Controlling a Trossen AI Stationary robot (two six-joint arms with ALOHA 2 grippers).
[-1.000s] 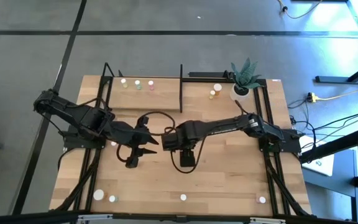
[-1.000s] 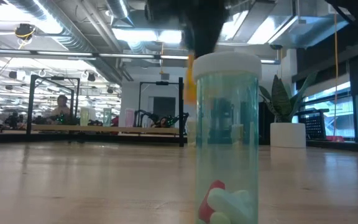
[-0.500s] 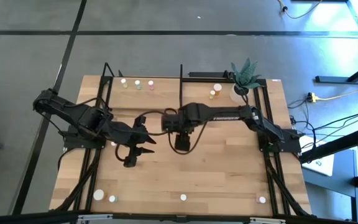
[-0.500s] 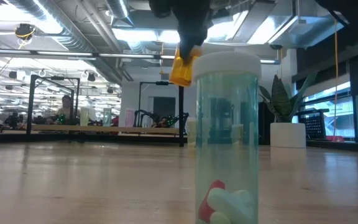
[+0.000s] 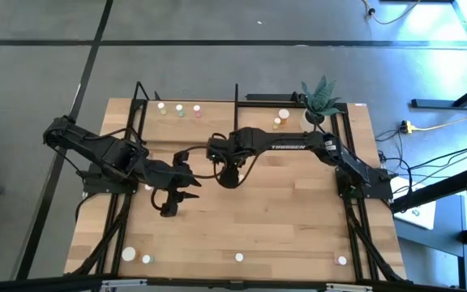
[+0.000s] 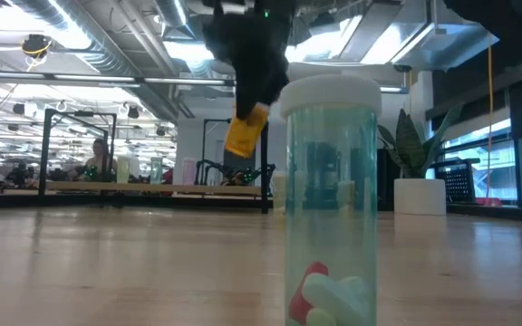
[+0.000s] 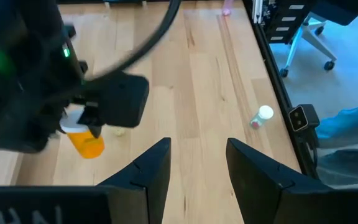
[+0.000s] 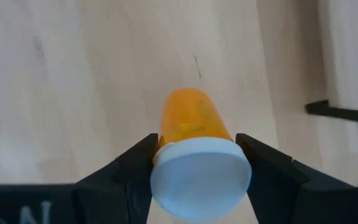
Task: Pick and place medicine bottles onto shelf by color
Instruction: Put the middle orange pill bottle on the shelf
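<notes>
The orange medicine bottle (image 8: 194,146), white cap toward the wrist, is clamped between the fingers of the right gripper (image 5: 229,176) and hangs tilted above the middle of the table (image 5: 298,219), clear of the wood. The shelf (image 5: 209,126) lies just beyond. The left gripper (image 5: 177,203) hovers nearby, fingers parted and holding nothing. A clear bottle (image 6: 331,199) stands close to the low camera.

We read only faint white lettering on right arm (image 5: 298,147), too small to make out.
</notes>
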